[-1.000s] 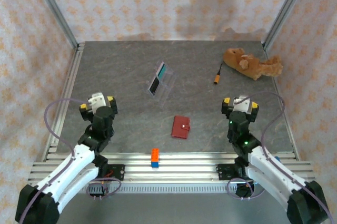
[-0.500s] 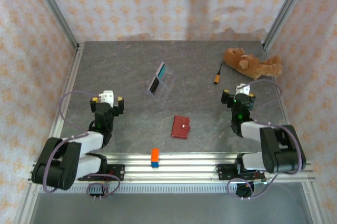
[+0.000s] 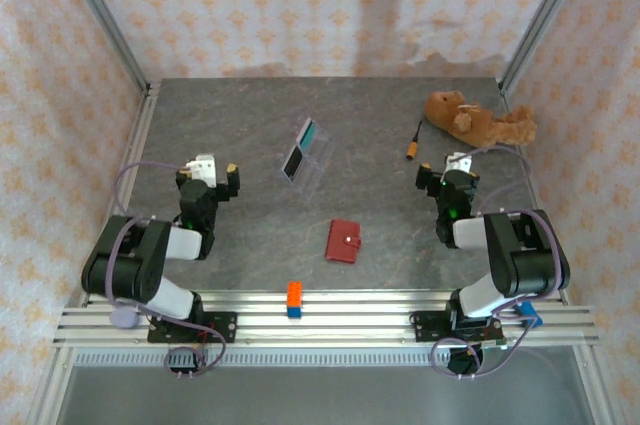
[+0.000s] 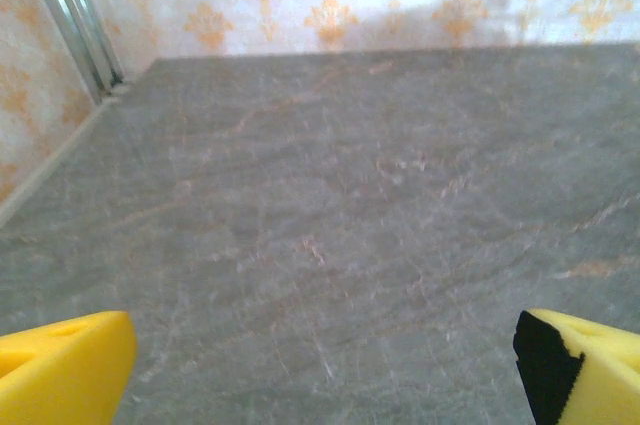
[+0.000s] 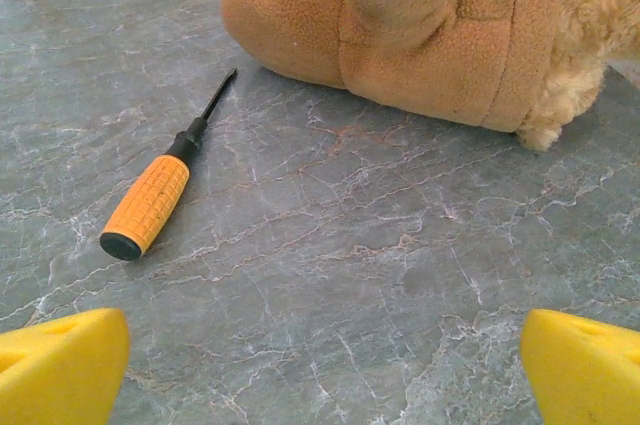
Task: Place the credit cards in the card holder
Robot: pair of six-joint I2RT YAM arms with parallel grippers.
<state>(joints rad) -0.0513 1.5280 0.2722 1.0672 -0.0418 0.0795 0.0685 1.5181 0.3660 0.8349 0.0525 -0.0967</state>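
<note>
On table [image 3: 230, 115], card holder [image 3: 343, 242] — well apart from left fingers [image 4: 60, 370], right fingers [image 5: 60, 365], both pairs spread.

The left black-and-white jointed arm [image 3: 140, 265] is folded tight, its bulky elbow drawn back behind the left two-fingered hand [image 3: 208, 173]. That hand points forward and slightly down, its yellow-padded fingers [image 4: 60, 370] spread wide apart with nothing between them. The right black-and-white arm [image 3: 515, 255] mirrors it, elbow behind and outward of the right hand [image 3: 452, 173], whose yellow fingers [image 5: 60, 365] likewise stand at the far sides of its wrist view, holding nothing.
</note>
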